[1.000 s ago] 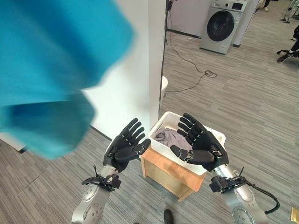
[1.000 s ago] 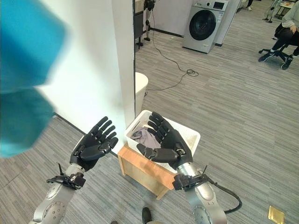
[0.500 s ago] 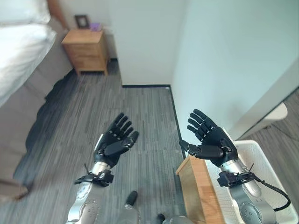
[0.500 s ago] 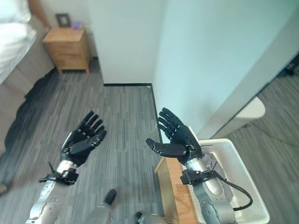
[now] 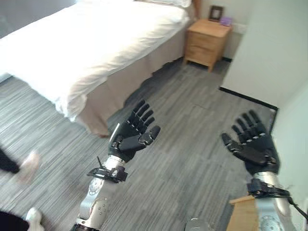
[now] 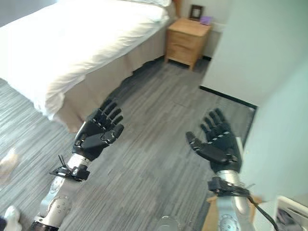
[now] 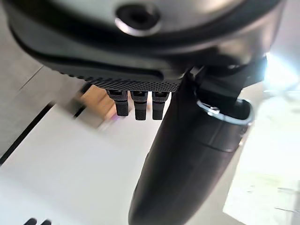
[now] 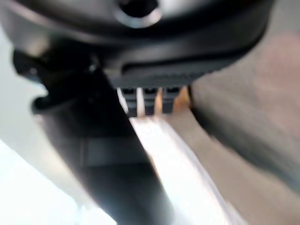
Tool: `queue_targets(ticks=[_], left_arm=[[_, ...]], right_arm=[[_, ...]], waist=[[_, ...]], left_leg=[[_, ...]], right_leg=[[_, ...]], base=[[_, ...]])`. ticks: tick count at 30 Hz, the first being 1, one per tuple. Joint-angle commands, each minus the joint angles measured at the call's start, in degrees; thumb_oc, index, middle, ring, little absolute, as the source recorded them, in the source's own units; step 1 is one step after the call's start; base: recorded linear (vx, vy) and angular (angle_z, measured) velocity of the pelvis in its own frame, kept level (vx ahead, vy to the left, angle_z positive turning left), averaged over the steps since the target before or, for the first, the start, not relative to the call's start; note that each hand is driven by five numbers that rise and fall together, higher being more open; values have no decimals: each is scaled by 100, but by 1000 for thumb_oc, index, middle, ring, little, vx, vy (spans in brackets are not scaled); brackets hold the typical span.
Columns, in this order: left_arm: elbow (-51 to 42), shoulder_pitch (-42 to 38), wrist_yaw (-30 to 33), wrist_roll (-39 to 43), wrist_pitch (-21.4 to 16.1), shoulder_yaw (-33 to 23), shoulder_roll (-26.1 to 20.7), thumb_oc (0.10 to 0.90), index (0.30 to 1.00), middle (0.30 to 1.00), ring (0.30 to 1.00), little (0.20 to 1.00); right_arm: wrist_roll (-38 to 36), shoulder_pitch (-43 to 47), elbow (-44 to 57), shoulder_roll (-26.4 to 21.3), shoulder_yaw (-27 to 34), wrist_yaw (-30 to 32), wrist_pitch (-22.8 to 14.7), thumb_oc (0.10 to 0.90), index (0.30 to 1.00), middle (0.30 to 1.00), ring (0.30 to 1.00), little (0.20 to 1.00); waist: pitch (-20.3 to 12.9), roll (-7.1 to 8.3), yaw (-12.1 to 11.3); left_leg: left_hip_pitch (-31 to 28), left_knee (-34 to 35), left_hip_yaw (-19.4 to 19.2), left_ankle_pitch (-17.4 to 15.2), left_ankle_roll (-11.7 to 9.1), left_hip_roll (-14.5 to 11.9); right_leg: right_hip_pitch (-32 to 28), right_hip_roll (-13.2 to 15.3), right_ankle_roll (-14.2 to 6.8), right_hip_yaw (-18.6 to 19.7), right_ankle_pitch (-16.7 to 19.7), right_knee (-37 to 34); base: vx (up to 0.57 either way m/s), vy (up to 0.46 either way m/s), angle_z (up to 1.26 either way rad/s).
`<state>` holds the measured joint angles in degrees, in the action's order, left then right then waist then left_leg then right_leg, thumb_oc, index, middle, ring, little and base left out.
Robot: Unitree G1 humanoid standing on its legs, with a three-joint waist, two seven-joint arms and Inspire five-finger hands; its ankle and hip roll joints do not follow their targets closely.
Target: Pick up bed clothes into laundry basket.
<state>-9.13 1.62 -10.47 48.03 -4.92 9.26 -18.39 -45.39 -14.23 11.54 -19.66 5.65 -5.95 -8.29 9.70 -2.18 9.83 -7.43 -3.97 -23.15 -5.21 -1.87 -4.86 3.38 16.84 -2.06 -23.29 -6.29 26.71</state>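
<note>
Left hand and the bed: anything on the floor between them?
Nothing: in the left eye view only bare grey floor separates the open left hand from the bed.

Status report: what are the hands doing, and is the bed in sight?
Left hand and right hand open, holding nothing. Bed with white bedding ahead to the left. Grey floor between; a person's foot at left.

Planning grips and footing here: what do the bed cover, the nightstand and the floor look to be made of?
Bed cover: white soft fabric, matte, draping over the edge. Nightstand: light wood or wood veneer, with visible grain tone and drawer lines. Floor: grey striped, probably low-pile carpet tile or vinyl; cannot tell which.
</note>
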Motion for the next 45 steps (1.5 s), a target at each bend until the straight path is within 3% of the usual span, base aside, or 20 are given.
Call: queue_targets(ticks=[1, 2, 3, 4, 5, 6, 7, 10, 11, 13, 19, 26, 45], left_arm=[[-385, -120, -41, -226, -608, -364, -244, 800, 900, 900, 900, 900], [-352, -119, -12, -216, -644, -367, -250, 800, 900, 900, 900, 900], [-225, -138, -13, -97, -699, -329, -194, 800, 900, 900, 900, 900], [-224, -137, -14, -96, -700, -330, -195, 800, 900, 900, 900, 900], [-146, -299, -48, -107, -703, -168, -156, 800, 900, 900, 900, 900], [-59, -423, 101, -326, -789, -89, -166, 800, 900, 900, 900, 900], [-113, -516, 4, -281, -775, -70, -147, 800, 900, 900, 900, 900], [-74, -472, 47, -322, -793, -105, -98, 800, 900, 900, 900, 900], [40, -478, 123, -215, -816, -68, 6, 800, 900, 900, 900, 900], [114, -399, 71, -55, -757, -52, 91, 800, 900, 900, 900, 900], [-10, -143, -6, -13, -712, -107, 123, 800, 900, 900, 900, 900], [-138, -48, 96, 33, -761, -119, 210, 800, 900, 900, 900, 900], [-75, 286, 102, -172, -859, -255, 217, 800, 900, 900, 900, 900]], right_arm=[[145, 539, 340, 91, -30, -377, -326, 800, 900, 900, 900, 900], [155, 572, 353, 101, -89, -381, -309, 800, 900, 900, 900, 900], [213, 541, 390, 47, -152, -392, -304, 800, 900, 900, 900, 900], [214, 541, 391, 48, -154, -391, -303, 800, 900, 900, 900, 900], [97, 472, 464, 67, -164, -397, -342, 800, 900, 900, 900, 900], [141, 418, 456, 115, -155, -383, -422, 800, 900, 900, 900, 900], [117, 413, 510, 139, -262, -451, -373, 800, 900, 900, 900, 900], [-24, 396, 502, 191, -413, -553, -323, 800, 900, 900, 900, 900], [0, 464, 438, 201, -548, -538, -342, 800, 900, 900, 900, 900], [33, 456, 483, 171, -572, -558, -331, 800, 900, 900, 900, 900], [31, 448, 488, 154, -614, -577, -333, 800, 900, 900, 900, 900], [-92, 494, 485, 240, -740, -538, -401, 800, 900, 900, 900, 900], [48, 274, 460, 210, -766, -592, -335, 800, 900, 900, 900, 900]], waist=[[-212, 305, 187], [-210, 294, 199], [-338, 260, 326], [-345, 254, 330], [-422, 239, 336], [-417, 256, 265], [-448, 263, 133], [-529, 255, 94], [-606, 276, -66], [-639, 334, -156], [-753, 394, -285], [-828, 434, -324], [-859, 483, -220]], left_leg=[[75, -114, 417, -496, 242, -17], [104, -104, 583, -478, 233, 8], [252, -131, 1227, -436, 210, 107], [265, -128, 1230, -418, 205, 100], [400, -99, 1739, -346, 201, 312], [472, -161, 1948, -303, 193, 403], [581, -177, 2141, -244, 166, 478], [530, -16, 2242, -187, 171, 463], [541, -12, 2308, -141, 121, 439], [548, -14, 2378, -122, 98, 419], [488, 145, 2583, -1, 35, 367], [473, 249, 2701, 78, 9, 357], [295, 378, 2494, 30, 40, 310]], right_leg=[[681, -443, -735, 884, 400, -177], [704, -590, -754, 1313, 358, -228], [448, -1240, -671, 2780, -25, -916], [443, -1245, -666, 2775, 7, -954], [243, -1567, -546, 3723, -20, -1444], [213, -1607, -439, 3811, 46, -1596], [115, -1541, -440, 3648, 66, -1717], [-123, -1458, -405, 3489, 119, -2057], [-228, -1429, -377, 3349, 112, -2197], [-325, -1416, -344, 3284, 124, -2294], [-574, -1435, -274, 2990, 135, -2556], [-614, -1449, -243, 2851, 152, -2632], [-584, -1508, -280, 3124, 239, -2679]], base=[[-132, 3, 97], [30, -18, 111], [26, -22, 104], [105, 19, 123], [61, 36, 215], [49, 17, 231], [-22, -28, 235], [16, -81, 141], [14, -66, 33], [-6, -128, 18], [8, -74, 19], [-10, -33, 11], [-1, 0, -4]])
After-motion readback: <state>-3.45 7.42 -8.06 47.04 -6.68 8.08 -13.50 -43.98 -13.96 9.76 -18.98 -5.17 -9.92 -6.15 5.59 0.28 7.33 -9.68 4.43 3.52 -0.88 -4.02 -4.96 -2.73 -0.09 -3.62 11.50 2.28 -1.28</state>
